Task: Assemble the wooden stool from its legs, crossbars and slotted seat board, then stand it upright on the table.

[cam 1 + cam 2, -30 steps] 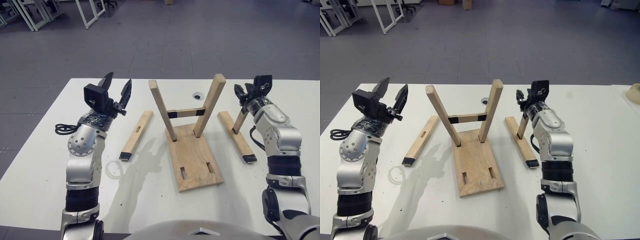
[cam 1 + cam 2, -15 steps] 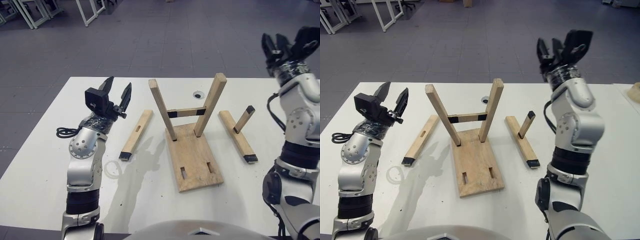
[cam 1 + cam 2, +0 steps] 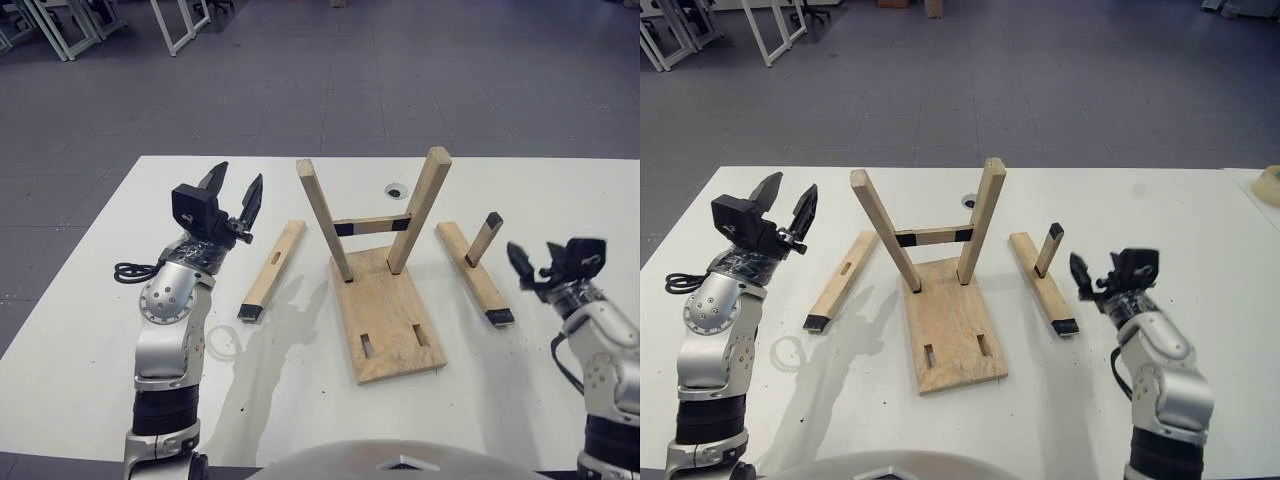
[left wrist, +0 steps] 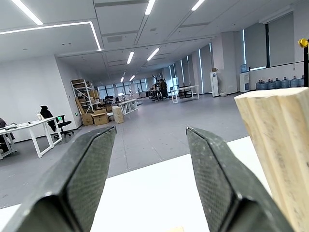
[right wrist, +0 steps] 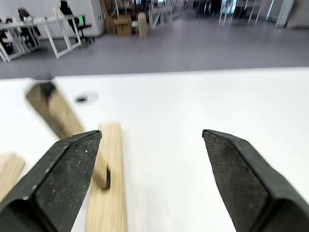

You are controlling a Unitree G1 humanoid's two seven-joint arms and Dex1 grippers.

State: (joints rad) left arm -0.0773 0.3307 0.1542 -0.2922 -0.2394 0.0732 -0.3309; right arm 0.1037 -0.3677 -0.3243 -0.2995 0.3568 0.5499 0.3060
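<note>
Joined legs (image 3: 372, 226), seemingly slotted in seat board (image 3: 392, 335), between left leg (image 3: 272, 268) and right leg (image 3: 473, 272).

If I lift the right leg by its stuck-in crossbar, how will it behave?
Likely stiff: the leg is squared wood lying flat, so it shouldn't flex or roll. The crossbar leans rather than standing square, so the joint may be loose and the leg could drop.

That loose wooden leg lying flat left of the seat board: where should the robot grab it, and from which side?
Probably mid-length on the loose leg, coming down from above, fingers across its narrow width. It lies flat on the table with bare surface along both long sides, so fingers can straddle it. The open left gripper is nearest.
</note>
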